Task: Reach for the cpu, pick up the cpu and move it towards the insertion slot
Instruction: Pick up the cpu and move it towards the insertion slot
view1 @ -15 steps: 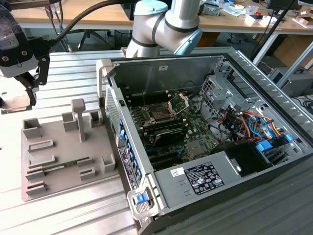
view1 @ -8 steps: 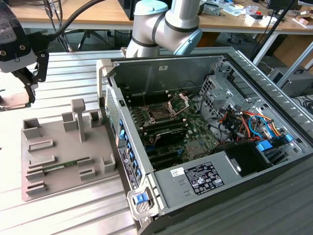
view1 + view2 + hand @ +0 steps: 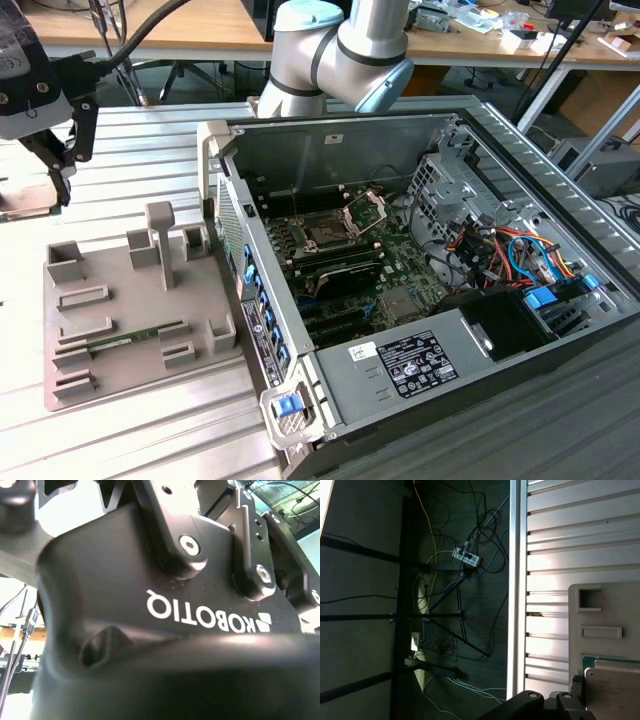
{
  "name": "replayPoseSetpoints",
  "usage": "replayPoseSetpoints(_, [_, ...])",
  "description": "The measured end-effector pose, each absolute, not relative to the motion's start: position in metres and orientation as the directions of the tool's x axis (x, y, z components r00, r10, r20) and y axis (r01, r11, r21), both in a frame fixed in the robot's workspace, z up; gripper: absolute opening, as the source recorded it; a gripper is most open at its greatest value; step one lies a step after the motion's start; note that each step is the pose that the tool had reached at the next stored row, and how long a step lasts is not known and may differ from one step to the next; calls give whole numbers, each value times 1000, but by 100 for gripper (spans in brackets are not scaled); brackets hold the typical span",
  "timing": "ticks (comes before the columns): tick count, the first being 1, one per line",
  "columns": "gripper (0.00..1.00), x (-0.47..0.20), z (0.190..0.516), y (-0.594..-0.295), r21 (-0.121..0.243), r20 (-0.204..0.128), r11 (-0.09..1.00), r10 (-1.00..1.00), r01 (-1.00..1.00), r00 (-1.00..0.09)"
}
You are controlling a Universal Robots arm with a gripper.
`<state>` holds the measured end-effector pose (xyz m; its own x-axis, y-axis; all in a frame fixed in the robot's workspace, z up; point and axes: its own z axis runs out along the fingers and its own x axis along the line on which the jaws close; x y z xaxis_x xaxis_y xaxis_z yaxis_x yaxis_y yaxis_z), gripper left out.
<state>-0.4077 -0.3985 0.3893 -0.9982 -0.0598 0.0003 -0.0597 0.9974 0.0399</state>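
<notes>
In the exterior view my gripper (image 3: pixel 58 172) hangs at the far left, over the ribbed metal table and beyond the grey fixture tray. A pale flat slab, apparently the cpu (image 3: pixel 22 200), lies right beside and just under it, cut off by the picture's left edge. In the first wrist view the cpu (image 3: pixel 614 690) is a pale silvery square with a green edge, close against the black gripper (image 3: pixel 545 705). It is gripped. The insertion slot (image 3: pixel 325 236) sits on the motherboard inside the open computer case, its silver frame (image 3: pixel 366 210) hinged up.
A grey fixture tray (image 3: pixel 140 380) with raised blocks holds a green memory stick (image 3: pixel 130 340). The case wall (image 3: pixel 245 300) stands between the tray and the motherboard. Coloured cables (image 3: pixel 525 255) crowd the case on the exterior view's right. The arm's base (image 3: pixel 335 45) stands behind the case.
</notes>
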Motion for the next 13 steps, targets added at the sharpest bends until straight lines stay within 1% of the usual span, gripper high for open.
replayPoseSetpoints(13, [55,-408,397,-398,40,0,997,-60,-60,-998])
